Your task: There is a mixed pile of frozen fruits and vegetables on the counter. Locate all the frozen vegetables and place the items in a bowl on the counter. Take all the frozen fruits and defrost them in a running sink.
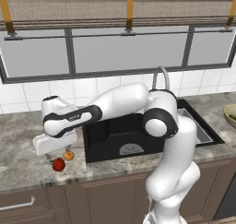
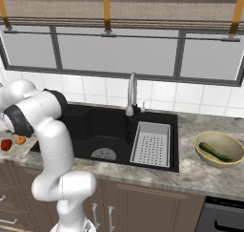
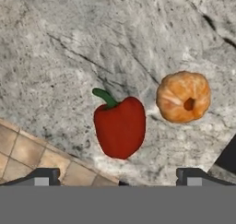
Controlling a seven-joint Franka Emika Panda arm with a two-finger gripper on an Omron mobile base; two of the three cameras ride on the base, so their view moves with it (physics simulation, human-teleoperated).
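Hand view: jaws [image 3: 117,181] open over red bell pepper [image 3: 120,126], orange [image 3: 183,97] beside; right base view: cucumber [image 2: 215,152] in bowl [image 2: 209,160].

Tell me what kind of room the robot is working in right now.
A kitchen, evidently: a black sink with a curved tap set in a marbled counter over wooden cabinets, under a tiled wall and window.

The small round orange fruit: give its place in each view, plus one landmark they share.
Left base view: the small round orange fruit lies on the counter at lower left, just under the robot's hand, left of the black sink.
Right base view: at the far left edge, behind the arm.
Hand view: right of centre.
Shared landmark: the red bell pepper beside it.
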